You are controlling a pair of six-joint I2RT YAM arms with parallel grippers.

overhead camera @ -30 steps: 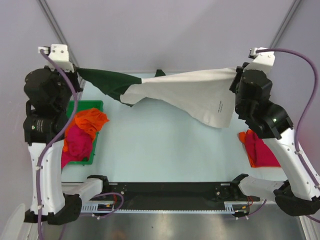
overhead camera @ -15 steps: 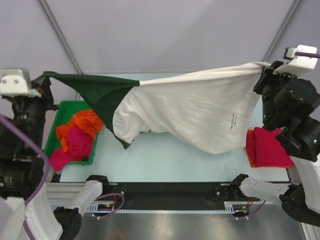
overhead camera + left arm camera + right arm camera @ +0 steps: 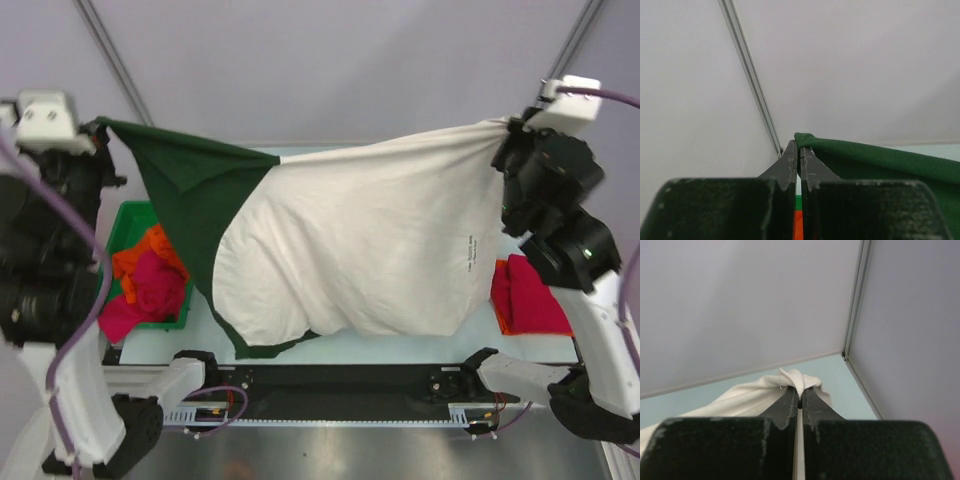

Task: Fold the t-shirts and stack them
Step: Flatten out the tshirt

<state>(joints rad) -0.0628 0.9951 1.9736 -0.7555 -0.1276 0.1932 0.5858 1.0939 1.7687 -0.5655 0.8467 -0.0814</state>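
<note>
The cream t-shirt (image 3: 370, 250) with a dark green sleeve (image 3: 190, 200) hangs spread high over the table between both arms; its small dark print shows. My left gripper (image 3: 100, 127) is shut on the green sleeve's corner (image 3: 805, 137). My right gripper (image 3: 508, 128) is shut on a bunched cream corner (image 3: 799, 380). Orange and magenta tees (image 3: 150, 275) lie crumpled in the green bin (image 3: 128, 215) at left. A folded crimson tee (image 3: 530, 295) lies on an orange one at the right edge.
The hanging shirt hides most of the pale blue table (image 3: 400, 345). The black rail (image 3: 340, 380) with the arm bases runs along the near edge. Grey walls with metal struts (image 3: 110, 55) close in the back.
Both grippers rose and moved apart, lifting the already spread shirt higher and stretching it wider. Its hem has swung toward the near edge of the table.
</note>
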